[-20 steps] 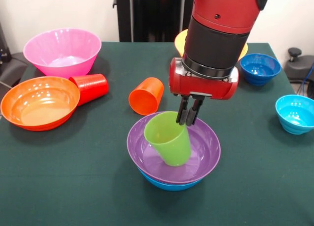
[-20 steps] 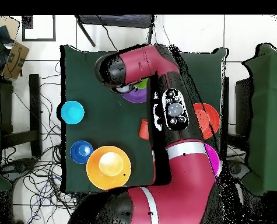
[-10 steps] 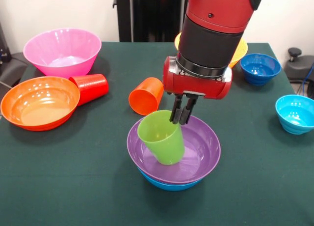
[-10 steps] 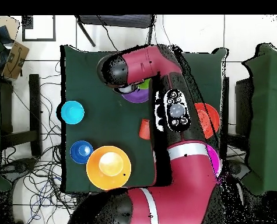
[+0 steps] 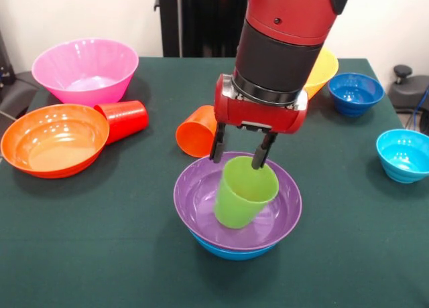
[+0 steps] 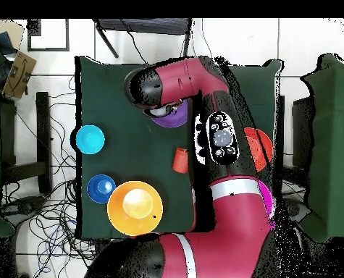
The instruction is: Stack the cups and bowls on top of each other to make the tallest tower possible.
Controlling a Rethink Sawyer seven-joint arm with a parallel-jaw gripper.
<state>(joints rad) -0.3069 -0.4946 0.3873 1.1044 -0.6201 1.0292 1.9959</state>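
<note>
Item: green cup (image 5: 244, 191), tilted, mouth up, resting in purple bowl (image 5: 201, 197) nested on blue bowl (image 5: 224, 250), mid-worktop (image 5: 100, 254).
Claw (image 5: 240, 157): spread, fingers flanking cup rim, pinching nothing.
Handling, judged: light, stiff, glossy, likely slippery; thin wall.
Best hold: rim wall, one finger inside, one outside.
Spares: orange cup (image 5: 200, 130), red cup (image 5: 124, 119) on sides.

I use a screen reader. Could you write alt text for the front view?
The open gripper hangs over a tilted green cup in a purple bowl nested in a blue bowl. Other bowls, a red cup and an orange cup sit around on the green table.
</note>
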